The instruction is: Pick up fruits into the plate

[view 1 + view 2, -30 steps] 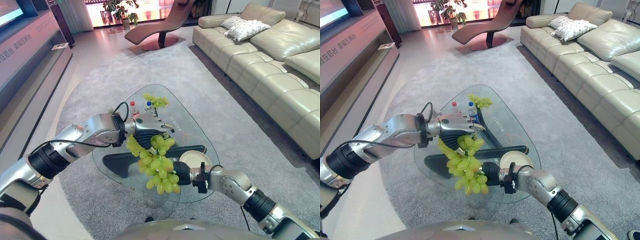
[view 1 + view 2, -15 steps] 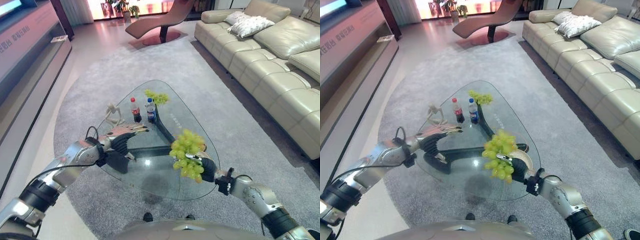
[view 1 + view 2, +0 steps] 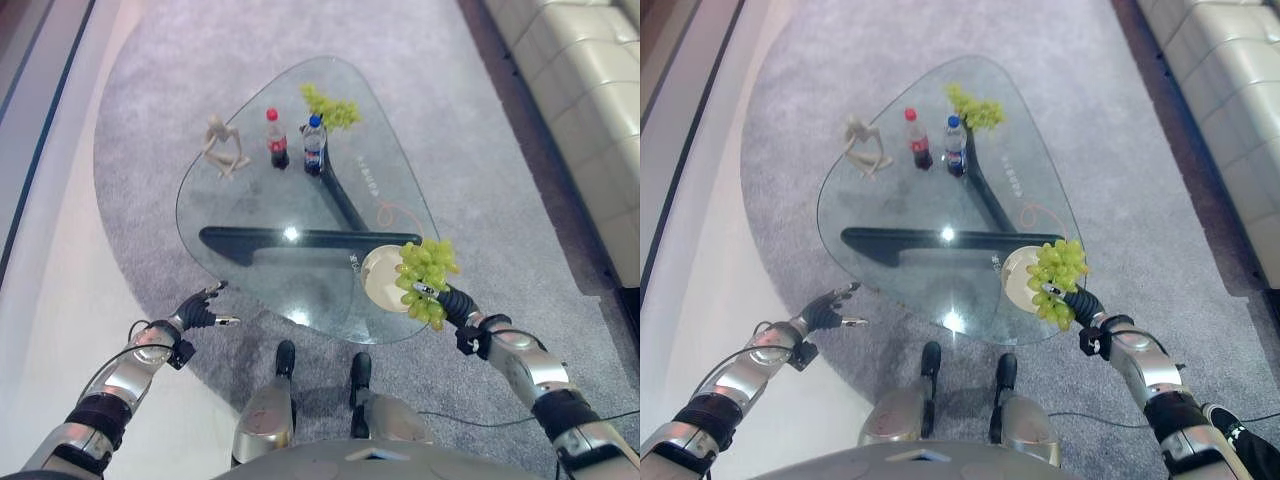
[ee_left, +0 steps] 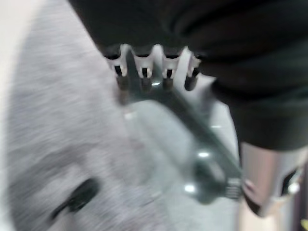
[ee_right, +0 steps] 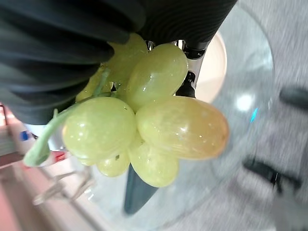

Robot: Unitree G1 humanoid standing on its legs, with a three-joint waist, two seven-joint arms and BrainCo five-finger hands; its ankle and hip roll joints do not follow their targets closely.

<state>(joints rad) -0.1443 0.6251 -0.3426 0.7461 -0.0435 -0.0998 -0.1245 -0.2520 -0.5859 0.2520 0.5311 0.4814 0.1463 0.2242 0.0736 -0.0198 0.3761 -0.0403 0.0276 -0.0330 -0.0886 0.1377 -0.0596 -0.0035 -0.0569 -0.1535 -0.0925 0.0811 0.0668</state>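
A bunch of green grapes (image 3: 424, 278) hangs over the right side of the cream plate (image 3: 377, 283), near the glass table's (image 3: 250, 205) front right edge. My right hand (image 3: 449, 303) is shut on the bunch from the near side. Its wrist view shows the grapes (image 5: 144, 120) close against the dark cover, with the plate (image 5: 215, 65) behind them. A second green bunch (image 3: 333, 105) lies at the table's far end. My left hand (image 3: 198, 311) hovers open over the carpet, off the table's near left edge, holding nothing; its fingers (image 4: 144, 72) are straight.
A red-capped cola bottle (image 3: 276, 140) and a blue-capped bottle (image 3: 314, 146) stand side by side at the far middle of the table. A pale figurine (image 3: 224, 146) sits left of them. A beige sofa (image 3: 600, 90) runs along the right.
The camera has tipped downward. My right hand carried the grapes right, to the plate. My left hand let go of the bunch and drew back off the table's left edge.
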